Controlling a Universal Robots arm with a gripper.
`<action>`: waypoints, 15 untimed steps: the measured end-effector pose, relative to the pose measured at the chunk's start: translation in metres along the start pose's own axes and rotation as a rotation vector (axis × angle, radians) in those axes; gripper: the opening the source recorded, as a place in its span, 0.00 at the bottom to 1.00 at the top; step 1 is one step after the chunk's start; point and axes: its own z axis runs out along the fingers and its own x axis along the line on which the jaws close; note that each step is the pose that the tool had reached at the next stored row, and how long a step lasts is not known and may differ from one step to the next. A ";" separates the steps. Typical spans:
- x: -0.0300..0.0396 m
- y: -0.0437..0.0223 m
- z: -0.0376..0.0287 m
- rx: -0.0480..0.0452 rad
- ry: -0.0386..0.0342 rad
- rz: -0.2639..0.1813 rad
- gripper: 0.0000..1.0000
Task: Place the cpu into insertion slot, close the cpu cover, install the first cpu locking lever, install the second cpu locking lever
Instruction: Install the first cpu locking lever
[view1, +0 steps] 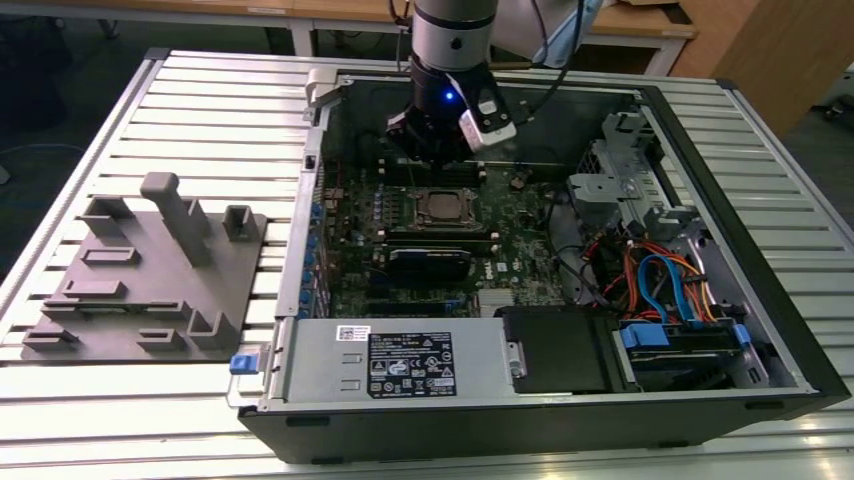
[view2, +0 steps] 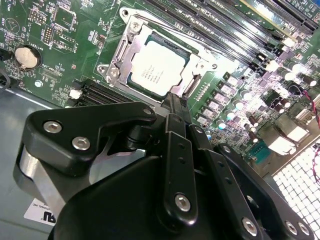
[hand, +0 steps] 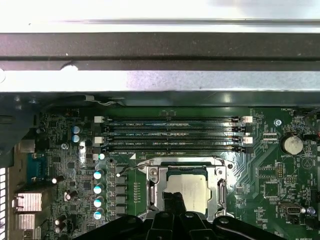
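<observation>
Well, over on the exterior view's left a grey moulded fixture plate (view1: 147, 270) is lying on the slatted table (view1: 200, 90), well apart from the work. Beside it an open computer case (view1: 754, 220) is resting on its side, with the green motherboard (view1: 350, 270) facing up inside.

The arm (view1: 451, 50) is reaching down into the case. Its hand (view1: 434, 152) is hanging just above the board, close to the insertion slot (view1: 418, 208). In the second wrist view the hand (view2: 176, 102) is showing its two black fingers drawn tight together with nothing between them, the tips pointing at the edge of the socket.

The cpu (view2: 157, 67) is sitting flat in the slot, dull silver top up. The cpu cover (view2: 120, 52) is lying down around it, framing the chip through its square opening. In the first wrist view a thin wire lever (hand: 131, 165) is curving past one corner of the cover (hand: 150, 187); I cannot tell whether it is latched. Long black memory slots (hand: 172, 132) are running alongside the socket.

Further to the exterior view's right, a grey drive cage (view1: 627, 170) and a tangle of blue and orange cables (view1: 661, 280) are filling that end of the case.
</observation>
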 end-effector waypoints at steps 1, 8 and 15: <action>0.0000 0.0000 0.0000 0.0000 0.0000 0.000 0.10; 0.0021 -0.0001 0.0000 0.0000 0.0000 0.000 0.10; 0.0081 -0.0002 -0.0002 0.0002 0.0001 0.000 0.10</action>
